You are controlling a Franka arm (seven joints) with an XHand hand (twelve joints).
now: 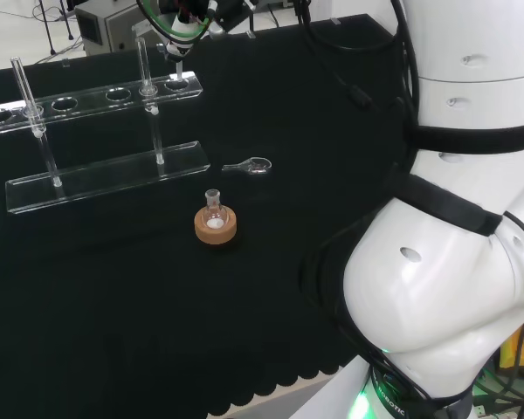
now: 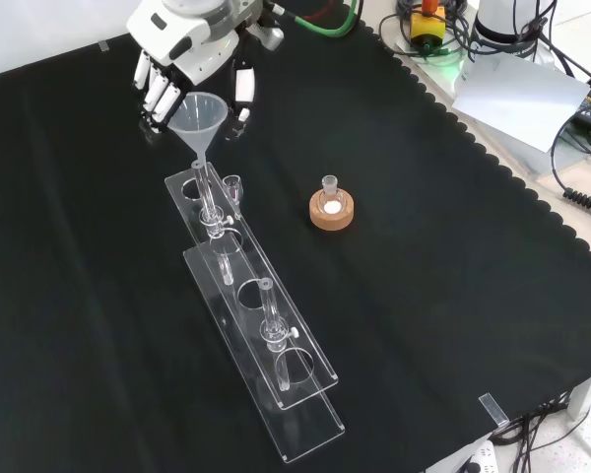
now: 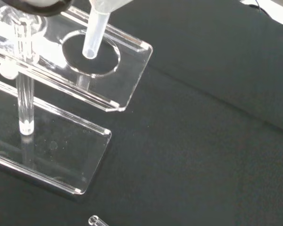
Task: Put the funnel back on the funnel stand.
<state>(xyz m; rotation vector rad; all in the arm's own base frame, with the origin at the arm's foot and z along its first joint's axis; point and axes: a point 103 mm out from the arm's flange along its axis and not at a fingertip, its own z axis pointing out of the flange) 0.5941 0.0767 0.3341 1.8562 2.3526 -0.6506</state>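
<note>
A clear funnel (image 2: 197,118) hangs stem-down over the end hole of the clear funnel stand (image 2: 259,335), held by the robot's black and white hand (image 2: 182,59) at the far end of the black cloth (image 2: 453,296) in the front view; the fingers (image 2: 158,94) curl behind the cone and the thumb (image 2: 244,87) sits just beside its rim, though actual contact cannot be made out. In the wrist view the stem (image 3: 94,35) points into the round hole near the top plate's end edge, its tip above the opening. A small flask on a cork ring (image 2: 331,211) stands well apart to the right in the front view, with open cloth around it. A small glass piece (image 1: 249,165) lies near the stand's base plate in the head view.
</note>
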